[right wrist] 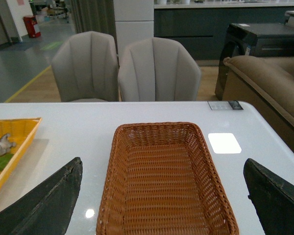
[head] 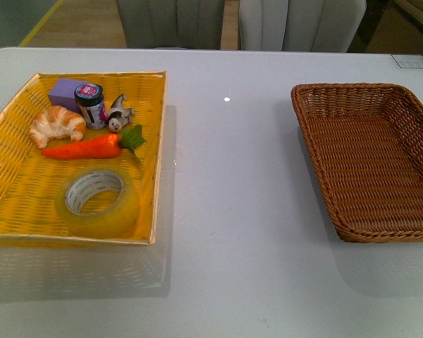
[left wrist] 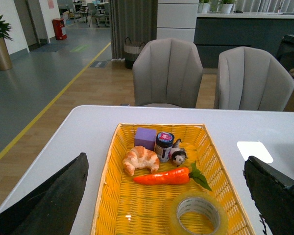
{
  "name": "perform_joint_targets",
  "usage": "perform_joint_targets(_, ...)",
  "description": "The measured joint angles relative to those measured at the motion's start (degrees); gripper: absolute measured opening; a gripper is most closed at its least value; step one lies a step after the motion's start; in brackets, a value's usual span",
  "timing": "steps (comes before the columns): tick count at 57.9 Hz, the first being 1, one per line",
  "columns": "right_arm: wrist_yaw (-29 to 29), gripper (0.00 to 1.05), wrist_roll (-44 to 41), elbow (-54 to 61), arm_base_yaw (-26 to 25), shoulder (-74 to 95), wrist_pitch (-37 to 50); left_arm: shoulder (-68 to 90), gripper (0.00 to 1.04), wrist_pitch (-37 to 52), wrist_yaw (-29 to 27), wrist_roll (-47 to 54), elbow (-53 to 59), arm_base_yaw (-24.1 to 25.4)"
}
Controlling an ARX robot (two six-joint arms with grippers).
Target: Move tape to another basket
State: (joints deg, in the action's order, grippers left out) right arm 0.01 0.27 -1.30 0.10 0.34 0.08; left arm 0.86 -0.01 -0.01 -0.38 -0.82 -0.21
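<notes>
Tape not yet picked up, both arms hovering over the table.

The tape [head: 99, 202] lies flat at the near end of the yellow tray [head: 28, 190], well apart from the brown basket [head: 381, 176], which has nothing in it. My left gripper [left wrist: 165, 161] hangs above the tray, spread wide and holding nothing. The right gripper [right wrist: 162, 160] is equally wide and bare over the basket. I judge the reach is the step in hand: the left gripper should drop onto the roll, one finger inside the core. The carrot [head: 84, 148] lies just behind the tape, its leaf close. The croissant [head: 56, 125], jar [head: 92, 104] and purple block [head: 63, 91] sit farther back. The tray's near wall crowds the roll, so I'd descend straight down, then cross the table [head: 233, 211].
</notes>
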Motion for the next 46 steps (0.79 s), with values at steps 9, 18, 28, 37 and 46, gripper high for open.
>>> perform_joint_targets(9,0.00,0.96,-0.02,0.00,0.00,0.00,0.00,0.00,0.96,0.00,0.02,0.00,0.00,0.00)
perform_joint_targets(18,0.00,0.96,-0.02,0.00,0.00,0.00,0.00,0.00,0.96,0.00,0.00,0.00,0.00,0.00)
perform_joint_targets(28,0.00,0.96,0.00,0.00,0.00,0.00,0.00,0.00,0.96,0.00,0.02,0.00,0.00,0.00)
perform_joint_targets(37,-0.04,0.96,-0.02,0.00,0.00,0.00,0.00,13.14,0.96,-16.98,3.52,-1.38,-8.52,2.05)
perform_joint_targets(46,-0.04,0.96,-0.02,0.00,0.00,-0.02,0.00,35.93,0.96,-8.44,7.39,-0.85,-16.00,6.05)
